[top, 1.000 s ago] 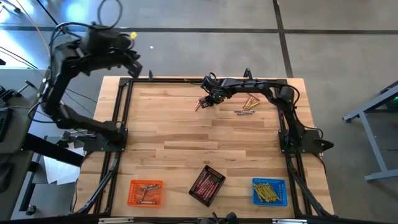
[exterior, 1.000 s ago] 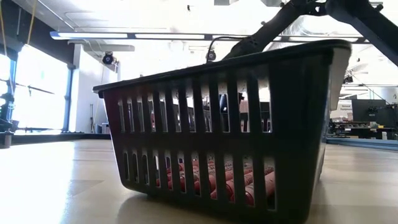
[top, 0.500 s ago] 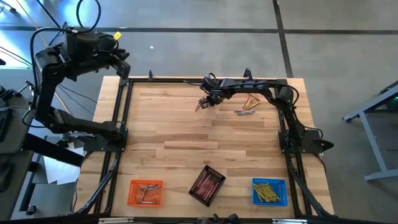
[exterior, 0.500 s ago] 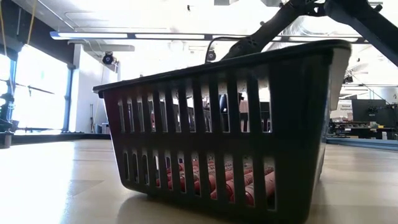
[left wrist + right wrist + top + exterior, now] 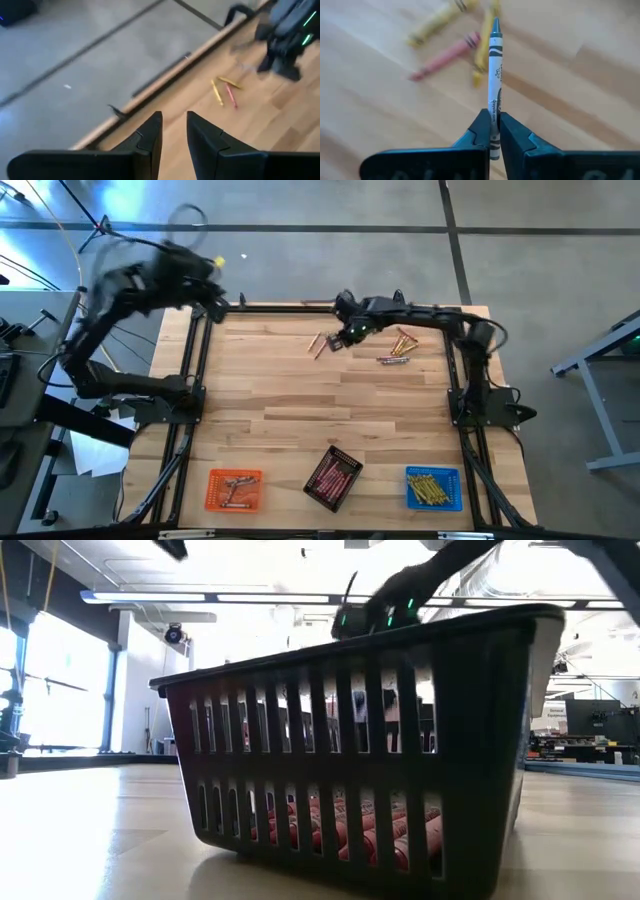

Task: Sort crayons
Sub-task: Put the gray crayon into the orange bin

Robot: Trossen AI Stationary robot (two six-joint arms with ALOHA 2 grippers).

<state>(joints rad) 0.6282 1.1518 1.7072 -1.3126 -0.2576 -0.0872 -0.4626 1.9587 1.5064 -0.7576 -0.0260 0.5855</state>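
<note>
We note right gripper [image 5: 494,131] pinching a thin paper-wrapped grey crayon [image 5: 494,75], left gripper [image 5: 174,131] jaws slightly spread, slatted black tray [image 5: 400,740] holding red crayons [image 5: 350,825].

Some of the writing visible is small dark print running along the paper wrapper of the grey crayon [image 5: 494,80] seen in the right wrist view; it looks like the maker's name, "Crayola", though the letters are too small to be certain.

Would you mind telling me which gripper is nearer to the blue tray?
The right gripper. It is at the table's far side, shut on a grey crayon, on the blue tray's half. The left gripper hangs over the far left corner.
</note>
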